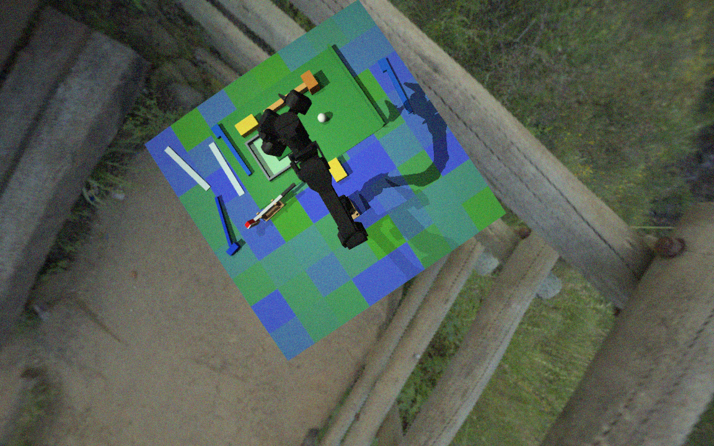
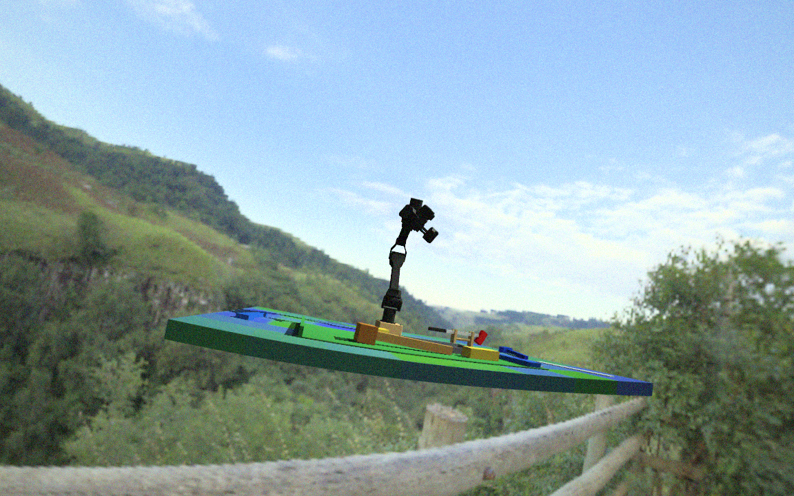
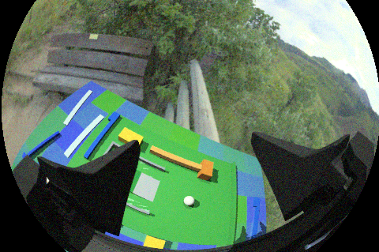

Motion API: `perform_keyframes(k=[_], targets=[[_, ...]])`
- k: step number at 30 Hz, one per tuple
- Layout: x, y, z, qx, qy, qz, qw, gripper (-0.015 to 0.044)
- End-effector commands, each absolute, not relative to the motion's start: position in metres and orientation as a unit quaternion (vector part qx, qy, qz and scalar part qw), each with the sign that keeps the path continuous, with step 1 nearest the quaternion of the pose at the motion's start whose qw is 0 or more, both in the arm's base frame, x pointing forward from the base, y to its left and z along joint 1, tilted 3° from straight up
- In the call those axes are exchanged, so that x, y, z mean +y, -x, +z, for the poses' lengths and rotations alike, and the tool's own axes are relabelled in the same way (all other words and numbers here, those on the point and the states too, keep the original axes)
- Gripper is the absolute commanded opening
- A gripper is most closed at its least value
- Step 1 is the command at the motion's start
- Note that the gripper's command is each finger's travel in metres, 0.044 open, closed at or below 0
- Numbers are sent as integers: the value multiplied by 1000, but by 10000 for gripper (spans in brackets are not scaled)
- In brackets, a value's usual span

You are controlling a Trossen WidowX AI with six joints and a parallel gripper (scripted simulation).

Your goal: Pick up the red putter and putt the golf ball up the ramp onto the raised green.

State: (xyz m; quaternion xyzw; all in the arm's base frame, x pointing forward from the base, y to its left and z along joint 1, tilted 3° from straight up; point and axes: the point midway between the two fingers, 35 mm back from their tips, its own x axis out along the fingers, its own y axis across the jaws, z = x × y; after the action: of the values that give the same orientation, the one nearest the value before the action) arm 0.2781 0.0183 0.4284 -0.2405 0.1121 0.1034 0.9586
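The red putter (image 1: 268, 209) (image 2: 480, 337) lies across a small wooden stand, its red head at the lower left in the top view. The white golf ball (image 1: 321, 117) (image 3: 189, 201) sits on the green felt, on the far side of the grey ramp (image 3: 147, 186) from the raised green. The raised green (image 1: 278, 166) has a grey border and is partly hidden by the arm in the top view and by the left finger in the wrist view. My gripper (image 3: 196, 143) is open and empty, high above the course and away from the putter.
An orange mallet-shaped block (image 1: 309, 81) (image 3: 205, 170) and yellow blocks (image 1: 245, 125) (image 1: 337, 170) flank the course. Blue putter-shaped pieces (image 1: 225, 222) (image 1: 235, 152) and white bars (image 1: 186, 168) (image 1: 226, 169) lie left. A dark rail (image 1: 357, 83) edges the felt.
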Motion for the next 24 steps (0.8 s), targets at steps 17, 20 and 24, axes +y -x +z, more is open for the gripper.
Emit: perform_keyframes(k=[17,20,24], targets=[[159,-262,154,335,453,515,646,440],[164,-235,116,350,476,575,566,440],[165,-216,96,356,486,609,516,440]])
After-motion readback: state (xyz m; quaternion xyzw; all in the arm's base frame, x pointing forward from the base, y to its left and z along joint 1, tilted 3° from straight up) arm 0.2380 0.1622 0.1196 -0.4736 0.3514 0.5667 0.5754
